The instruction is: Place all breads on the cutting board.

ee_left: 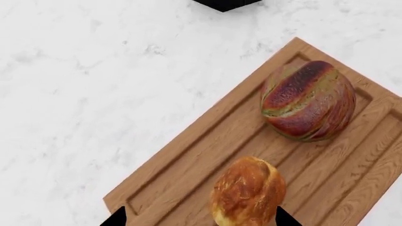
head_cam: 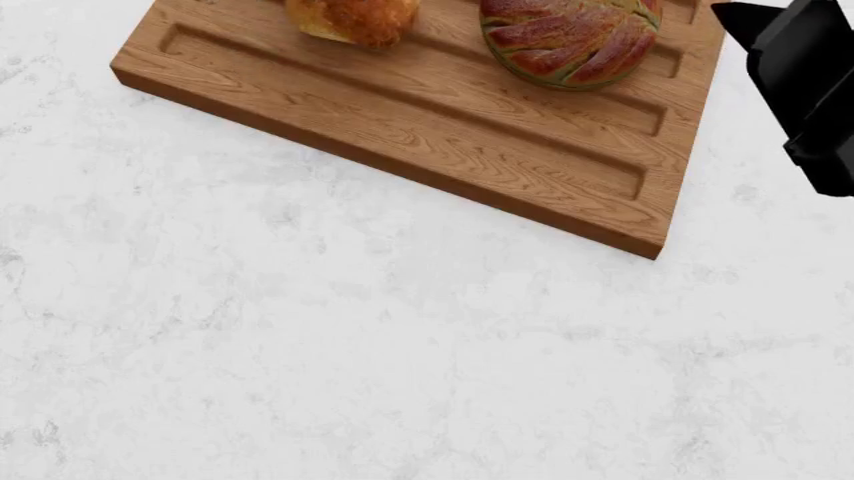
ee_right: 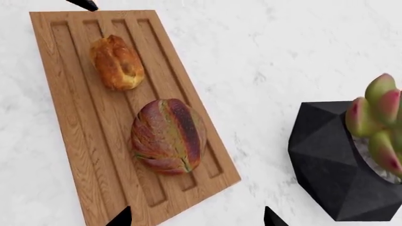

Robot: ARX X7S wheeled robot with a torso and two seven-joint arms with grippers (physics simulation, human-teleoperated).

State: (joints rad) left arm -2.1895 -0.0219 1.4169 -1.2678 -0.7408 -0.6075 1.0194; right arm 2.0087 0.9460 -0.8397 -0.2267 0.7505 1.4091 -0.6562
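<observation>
Breads are both seen on the cutting board (ee_right: 75, 122): the striped loaf (ee_right: 168, 136) and the golden roll (ee_right: 116, 62). Nothing appears left to place. Both grippers, left (ee_left: 201, 219) and right (ee_right: 196, 217), are held apart and empty.

Roll (head_cam: 355, 20) and loaf (head_cam: 571, 38) side by side on cutting board (head_cam: 441, 120), roll left

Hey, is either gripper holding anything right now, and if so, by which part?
Nothing is held. The striped loaf and golden roll both lie free on the cutting board; both grippers' fingertips show spread with nothing between them.
</observation>
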